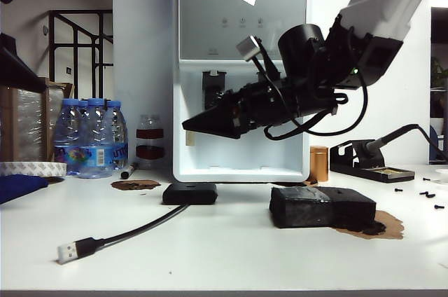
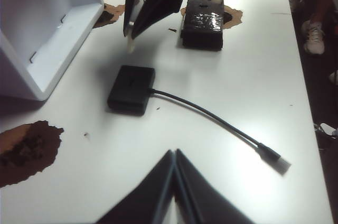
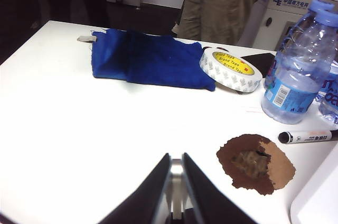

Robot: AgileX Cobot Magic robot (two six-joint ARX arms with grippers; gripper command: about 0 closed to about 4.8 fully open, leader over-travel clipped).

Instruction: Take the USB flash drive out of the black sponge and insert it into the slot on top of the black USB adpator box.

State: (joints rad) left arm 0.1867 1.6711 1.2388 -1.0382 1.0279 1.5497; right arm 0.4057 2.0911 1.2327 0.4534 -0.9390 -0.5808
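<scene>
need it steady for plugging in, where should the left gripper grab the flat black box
Pinch the box across the two edges flanking its cable side, coming from above: it lies flat, and that likely keeps its top face free. The left gripper, shut, hangs short of the box; the right gripper, shut on the drive, hangs above the box.

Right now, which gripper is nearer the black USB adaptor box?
Right. The right gripper hangs above the black USB adaptor box; the left gripper sits farther back from it, shut, at the left edge of the exterior view.

Black sponge [image 1: 322, 207], matte-black USB adpator box [image 2: 131, 89], blue cloth [image 3: 148, 59], white table [image 1: 224, 255]
</scene>
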